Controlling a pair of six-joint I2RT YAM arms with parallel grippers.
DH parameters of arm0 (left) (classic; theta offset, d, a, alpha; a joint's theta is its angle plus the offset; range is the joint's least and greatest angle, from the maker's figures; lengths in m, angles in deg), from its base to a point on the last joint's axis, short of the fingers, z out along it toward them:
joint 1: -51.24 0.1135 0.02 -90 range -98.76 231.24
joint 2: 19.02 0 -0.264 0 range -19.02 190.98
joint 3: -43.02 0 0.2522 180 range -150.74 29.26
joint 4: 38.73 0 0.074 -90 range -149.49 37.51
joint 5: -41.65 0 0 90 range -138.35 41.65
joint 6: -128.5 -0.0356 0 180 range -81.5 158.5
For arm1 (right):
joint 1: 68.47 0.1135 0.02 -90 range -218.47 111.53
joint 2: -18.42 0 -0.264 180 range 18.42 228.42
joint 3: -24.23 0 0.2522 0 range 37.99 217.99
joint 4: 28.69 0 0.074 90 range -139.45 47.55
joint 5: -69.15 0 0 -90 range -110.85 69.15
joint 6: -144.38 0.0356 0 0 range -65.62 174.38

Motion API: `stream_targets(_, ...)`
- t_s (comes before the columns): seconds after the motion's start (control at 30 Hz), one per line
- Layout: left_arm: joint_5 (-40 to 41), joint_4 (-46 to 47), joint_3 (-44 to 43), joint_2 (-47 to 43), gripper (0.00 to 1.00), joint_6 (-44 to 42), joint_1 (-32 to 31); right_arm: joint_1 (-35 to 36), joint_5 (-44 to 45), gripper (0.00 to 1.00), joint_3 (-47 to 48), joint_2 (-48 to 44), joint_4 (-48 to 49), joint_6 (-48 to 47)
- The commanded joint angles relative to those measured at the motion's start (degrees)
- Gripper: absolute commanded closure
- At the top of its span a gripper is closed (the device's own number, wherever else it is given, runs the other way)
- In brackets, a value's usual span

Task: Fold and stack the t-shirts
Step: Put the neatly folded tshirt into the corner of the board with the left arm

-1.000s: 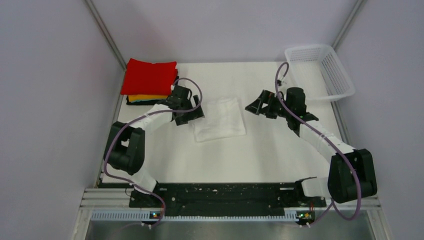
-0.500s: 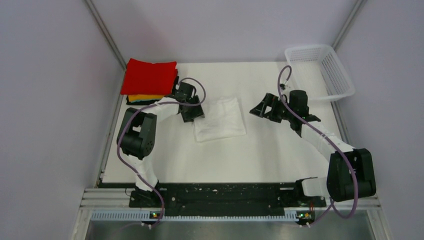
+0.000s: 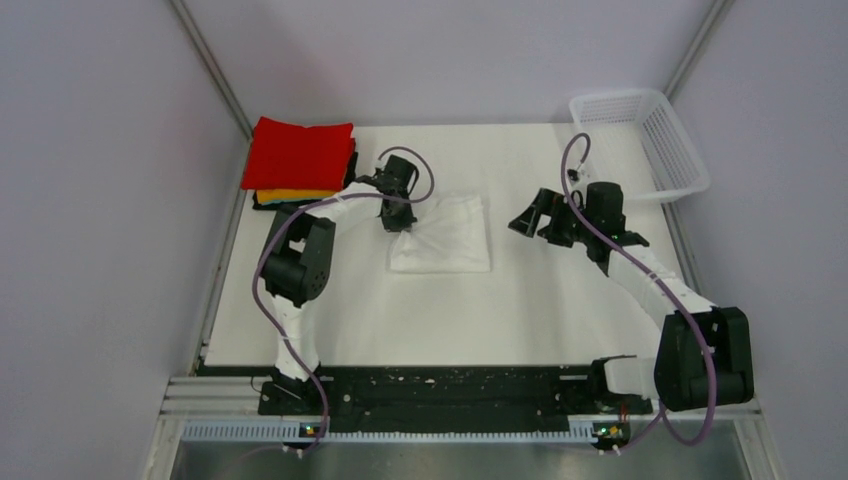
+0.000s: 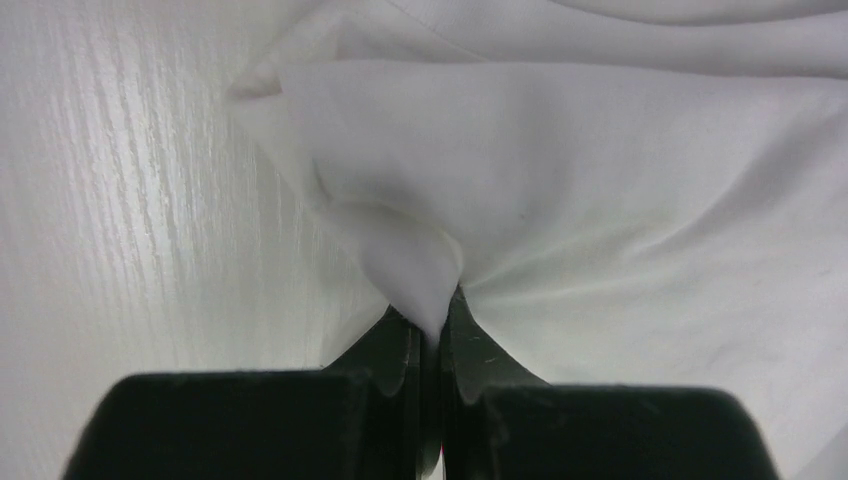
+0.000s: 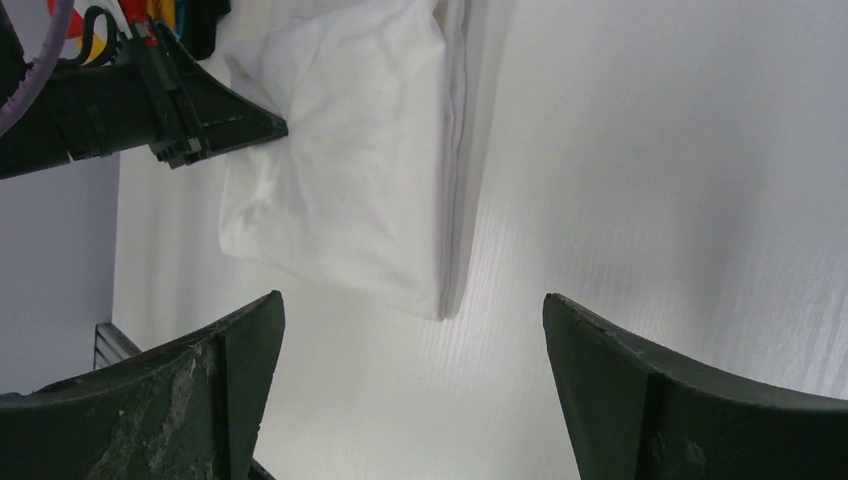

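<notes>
A folded white t-shirt (image 3: 445,235) lies mid-table, also seen in the right wrist view (image 5: 360,160). My left gripper (image 3: 395,220) is shut on a pinch of that shirt's left edge; in the left wrist view the white cloth (image 4: 560,170) bunches into the closed jaws of the left gripper (image 4: 432,325). A stack of folded t-shirts sits at the back left: red (image 3: 300,153) on top, orange-yellow (image 3: 292,196) and black (image 3: 268,205) edges below. My right gripper (image 3: 528,215) hovers open to the right of the white shirt, its fingers (image 5: 235,345) wide apart with nothing between them.
A white plastic mesh basket (image 3: 640,140) stands at the back right corner. Grey walls close in the table on the left, back and right. The black arm-base rail (image 3: 440,390) runs along the near edge.
</notes>
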Motion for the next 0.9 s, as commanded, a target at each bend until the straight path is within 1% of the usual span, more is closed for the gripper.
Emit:
stream_targets(0.0,10.4,-6.1,-3.6,3.3,1.0,-5.8,0.2,-0.8,3.1,0.01,0.4,-0.9,-0.9,-2.7)
stream_targets(0.23,23.2,-8.1,-13.5,4.6,1.0,-15.6,0.2,-0.7,8.6,0.01,0.6,-1.2,-1.0,-5.0)
stream_targets(0.47,31.5,-4.2,-21.7,5.8,1.0,-27.7,0.4,-0.7,12.5,0.01,-0.1,-2.4,0.0,-7.0)
stream_targets(0.57,36.4,0.2,-23.5,5.9,1.0,-33.7,0.5,-0.7,14.2,0.01,-0.4,-2.7,0.3,-7.7)
stream_targets(0.67,38.8,4.8,-24.7,5.8,1.0,-40.2,1.2,-0.7,14.7,0.01,-0.6,-2.7,0.4,-8.3)
stream_targets(0.87,40.9,7.2,-30.3,6.6,1.0,-46.3,2.9,-0.7,15.9,0.01,-0.6,-3.0,0.4,-8.9)
